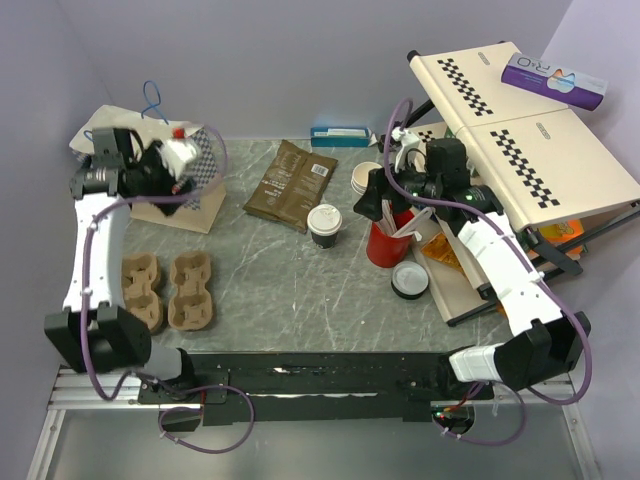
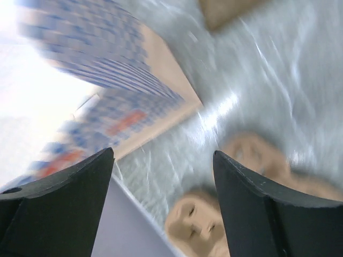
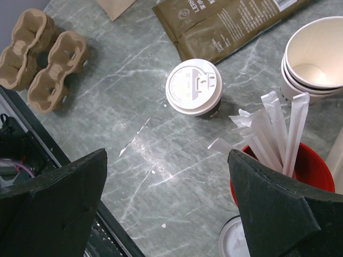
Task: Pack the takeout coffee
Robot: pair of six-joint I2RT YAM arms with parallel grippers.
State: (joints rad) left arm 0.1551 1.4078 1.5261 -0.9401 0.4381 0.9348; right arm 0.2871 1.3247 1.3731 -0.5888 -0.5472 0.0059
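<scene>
At far left, my left claw hangs spread and empty over a checkered surface too blurred to identify. Mid-table, the lidded coffee cup stands by a brown pouch. Rightward, my right claw gapes empty, one finger covering part of the red cup.

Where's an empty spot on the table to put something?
The biggest bare patch of table is between the carriers and the lidded cup, toward the front. It's crowded on the right by the red cup, loose lid and stacked cups.
</scene>
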